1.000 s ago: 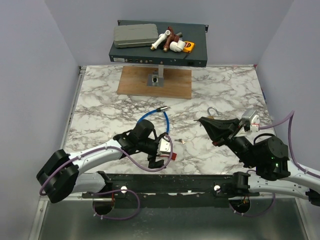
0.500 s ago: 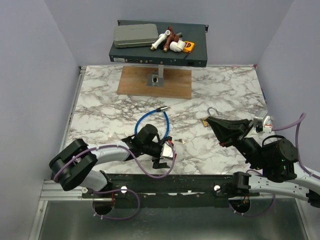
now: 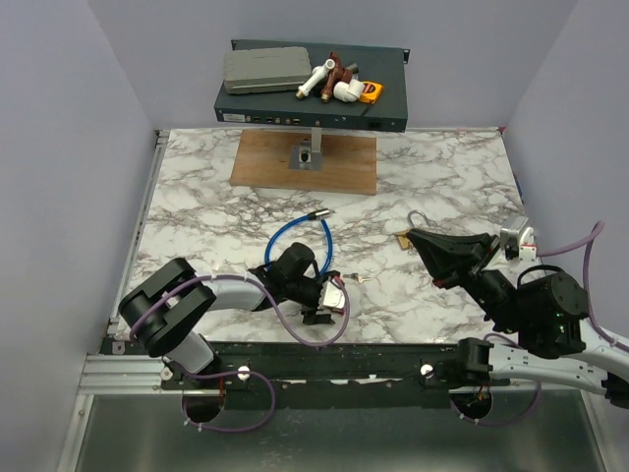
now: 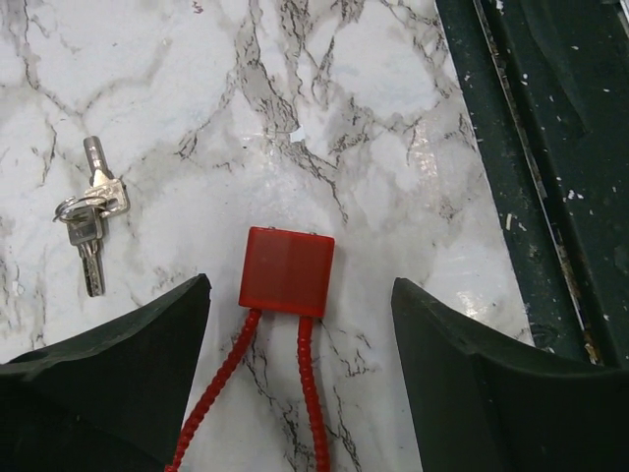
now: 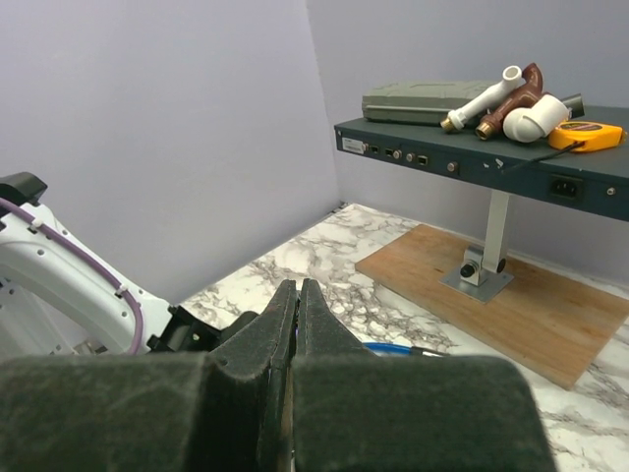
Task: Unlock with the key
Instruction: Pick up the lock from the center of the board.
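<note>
The left tool gapes astride the red cable lock, gripping nothing; the right tool is closed on something thin. The key, likely light, stiff and slippery, lies flat beside that lock; its head looks the best place to pinch.

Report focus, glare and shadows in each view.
Left wrist: key and red cable lock sharp, mild glare on the marble above the lock. Right wrist: right gripper looms dark and soft up close; the shelf behind is clearer. Top external: even light, faint shadows.
</note>
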You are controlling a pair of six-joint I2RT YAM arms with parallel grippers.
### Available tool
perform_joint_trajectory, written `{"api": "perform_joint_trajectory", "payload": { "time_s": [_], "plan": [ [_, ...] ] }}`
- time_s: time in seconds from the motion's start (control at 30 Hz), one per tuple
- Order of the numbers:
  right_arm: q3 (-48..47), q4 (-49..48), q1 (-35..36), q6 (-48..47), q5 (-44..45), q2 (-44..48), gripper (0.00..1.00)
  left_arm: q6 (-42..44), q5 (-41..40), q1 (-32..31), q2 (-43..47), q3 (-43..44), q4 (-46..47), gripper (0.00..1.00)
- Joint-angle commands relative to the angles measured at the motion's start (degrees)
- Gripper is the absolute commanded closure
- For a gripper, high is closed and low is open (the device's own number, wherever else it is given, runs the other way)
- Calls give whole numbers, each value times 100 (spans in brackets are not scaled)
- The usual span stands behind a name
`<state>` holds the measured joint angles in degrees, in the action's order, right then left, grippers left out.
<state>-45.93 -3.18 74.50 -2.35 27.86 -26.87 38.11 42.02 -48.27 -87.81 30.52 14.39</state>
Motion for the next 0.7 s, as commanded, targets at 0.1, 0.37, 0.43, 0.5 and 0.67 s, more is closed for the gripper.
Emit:
{"api": "perform_joint_trajectory", "payload": {
  "time_s": [0.1, 0.37, 0.43, 0.5, 0.67],
  "plan": [
    [-285, 245, -30, 54, 161, -36, 99, -18, 130, 65, -343, 384, -90, 30],
    [-486, 309, -25, -39, 288, -126, 99, 50, 306, 55, -621, 659, -639, 37],
    [-496, 467, -26, -64, 321, -108, 99, -24, 306, 33, -638, 654, -622, 43],
    [-489, 476, -26, -81, 332, -90, 99, -76, 241, -36, -631, 618, -635, 52],
    [-518, 547, -30, -112, 352, -95, 99, -364, 78, -244, -448, 488, -660, 68]
  ]
}}
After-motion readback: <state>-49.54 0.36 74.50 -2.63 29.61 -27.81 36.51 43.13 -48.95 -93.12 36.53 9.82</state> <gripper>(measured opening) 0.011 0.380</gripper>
